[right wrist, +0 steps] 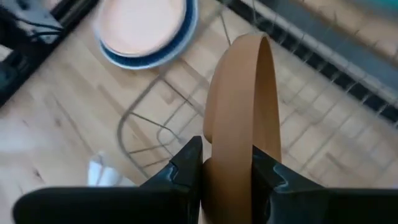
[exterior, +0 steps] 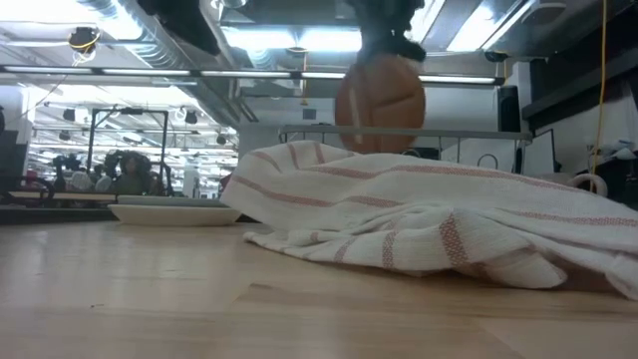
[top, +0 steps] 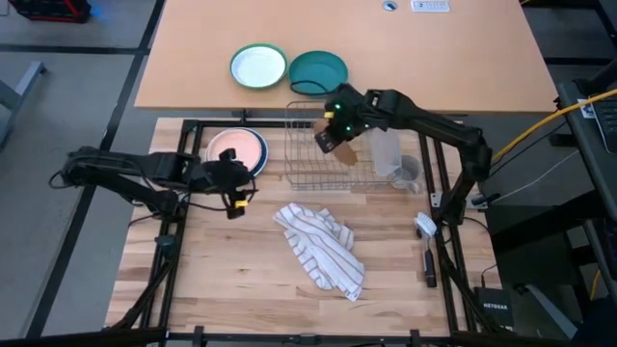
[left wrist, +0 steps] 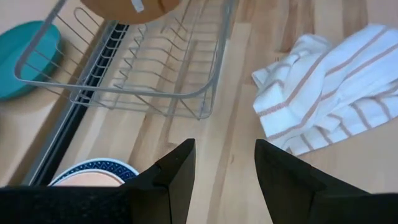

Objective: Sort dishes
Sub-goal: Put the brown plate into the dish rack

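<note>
Tan-brown plate (right wrist: pixel 239 118), clamped edgewise in right jaws above the rack (top: pixel 333 159), may, seemingly tilted, miss its slots; left jaws part open.

One word can be read. In the high view, a small black box (top: pixel 503 306) sits low at the right edge, off the wooden worktop (top: pixel 251 280). White letters on it look like "NETGEAR". A white label (top: pixel 429 6) lies on the far tan table (top: pixel 463 58), but its print is too small to read.
</note>
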Robot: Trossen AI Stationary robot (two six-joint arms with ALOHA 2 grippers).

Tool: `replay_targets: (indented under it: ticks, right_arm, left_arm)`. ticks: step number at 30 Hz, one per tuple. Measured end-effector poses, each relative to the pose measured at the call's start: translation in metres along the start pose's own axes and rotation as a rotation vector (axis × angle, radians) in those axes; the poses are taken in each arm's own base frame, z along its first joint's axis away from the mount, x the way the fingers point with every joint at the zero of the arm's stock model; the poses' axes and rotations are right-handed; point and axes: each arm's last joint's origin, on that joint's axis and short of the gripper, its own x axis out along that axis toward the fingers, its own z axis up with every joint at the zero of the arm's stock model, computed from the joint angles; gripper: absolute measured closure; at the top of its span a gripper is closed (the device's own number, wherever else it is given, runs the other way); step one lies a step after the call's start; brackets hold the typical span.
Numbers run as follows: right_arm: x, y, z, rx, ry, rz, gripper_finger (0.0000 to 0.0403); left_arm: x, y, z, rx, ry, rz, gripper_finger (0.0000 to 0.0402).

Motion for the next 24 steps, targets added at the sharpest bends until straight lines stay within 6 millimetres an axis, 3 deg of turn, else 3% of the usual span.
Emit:
replay_targets:
  ticks: [4, 11, 24]
  right_arm:
    - [0.009, -0.022, 0.001, 0.073, 0.043, -0.065, 0.0329]
    - [0.008, -0.036, 0.012, 0.157, -0.015, -0.078, 0.0329]
    - [0.008, -0.039, 0.013, 0.292, -0.052, -0.138, 0.0329]
  left_arm:
    - [0.006, -0.003, 0.000, 0.010, 0.022, 0.002, 0.0247]
    - [0.007, -0.003, 0.000, 0.027, 0.024, 0.002, 0.0247]
    - [0.006, -0.003, 0.000, 0.025, 0.024, 0.002, 0.0247]
